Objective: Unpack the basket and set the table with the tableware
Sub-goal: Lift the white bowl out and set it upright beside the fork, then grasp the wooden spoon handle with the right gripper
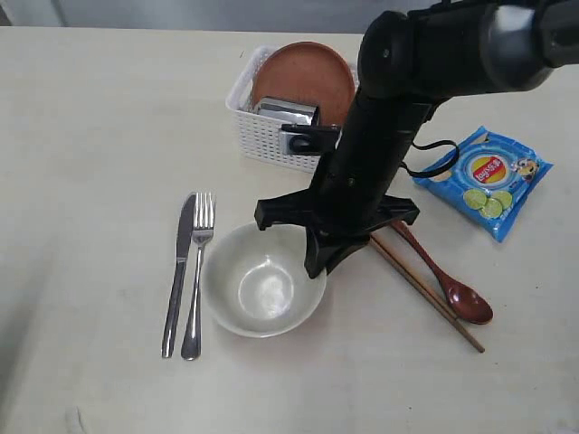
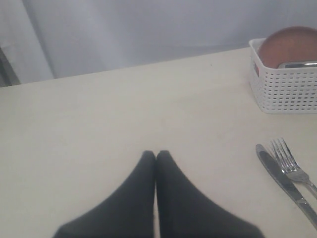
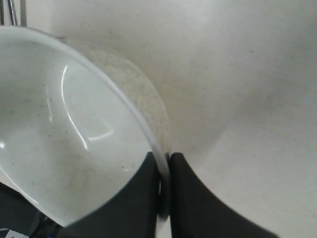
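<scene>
The off-white bowl (image 1: 262, 282) rests on the cream table (image 1: 90, 136), and my right gripper (image 1: 318, 264) is shut on its right rim, one finger inside and one outside (image 3: 163, 159). A steel knife (image 1: 178, 271) and fork (image 1: 197, 271) lie left of the bowl. Brown chopsticks (image 1: 425, 291) and a dark red-brown spoon (image 1: 448, 278) lie to its right. The white basket (image 1: 262, 127) at the back holds a brown plate (image 1: 303, 81) and a steel cup (image 1: 286, 112). My left gripper (image 2: 156, 154) is shut, empty, over bare table, with the knife (image 2: 285, 181) and fork (image 2: 292, 166) nearby.
A blue snack packet (image 1: 484, 179) lies at the right, beyond the spoon. The right arm reaches over the basket's right side and hides part of it. The basket (image 2: 285, 84) also shows in the left wrist view.
</scene>
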Action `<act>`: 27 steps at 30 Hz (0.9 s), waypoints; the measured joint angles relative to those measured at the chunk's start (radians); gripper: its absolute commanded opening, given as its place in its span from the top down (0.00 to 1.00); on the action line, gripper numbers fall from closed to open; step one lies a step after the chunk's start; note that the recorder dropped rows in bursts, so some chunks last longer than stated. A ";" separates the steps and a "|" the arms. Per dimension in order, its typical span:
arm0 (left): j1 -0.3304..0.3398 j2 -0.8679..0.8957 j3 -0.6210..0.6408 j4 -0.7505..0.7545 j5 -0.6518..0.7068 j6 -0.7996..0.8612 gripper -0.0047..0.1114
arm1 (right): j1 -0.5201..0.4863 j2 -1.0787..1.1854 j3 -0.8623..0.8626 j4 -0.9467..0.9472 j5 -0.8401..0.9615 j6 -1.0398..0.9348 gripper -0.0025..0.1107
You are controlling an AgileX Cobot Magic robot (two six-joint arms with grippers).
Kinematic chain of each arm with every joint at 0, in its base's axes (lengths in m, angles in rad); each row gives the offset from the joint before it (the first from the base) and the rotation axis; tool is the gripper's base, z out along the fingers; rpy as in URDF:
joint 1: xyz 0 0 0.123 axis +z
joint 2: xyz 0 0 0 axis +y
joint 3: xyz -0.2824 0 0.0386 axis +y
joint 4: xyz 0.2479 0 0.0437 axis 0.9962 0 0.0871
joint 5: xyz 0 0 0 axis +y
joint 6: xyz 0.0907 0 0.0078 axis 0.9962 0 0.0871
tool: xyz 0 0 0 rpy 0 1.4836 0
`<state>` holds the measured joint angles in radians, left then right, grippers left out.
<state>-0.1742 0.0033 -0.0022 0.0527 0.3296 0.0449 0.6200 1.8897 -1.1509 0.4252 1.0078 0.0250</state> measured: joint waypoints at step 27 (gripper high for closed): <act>0.000 0.000 0.000 0.000 0.000 0.000 0.96 | -0.044 -0.037 -0.089 -0.445 0.198 0.113 0.54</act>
<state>-0.1742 0.0033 -0.0022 0.0527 0.3296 0.0449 0.5763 1.8530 -1.2403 -0.0200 1.2061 0.1379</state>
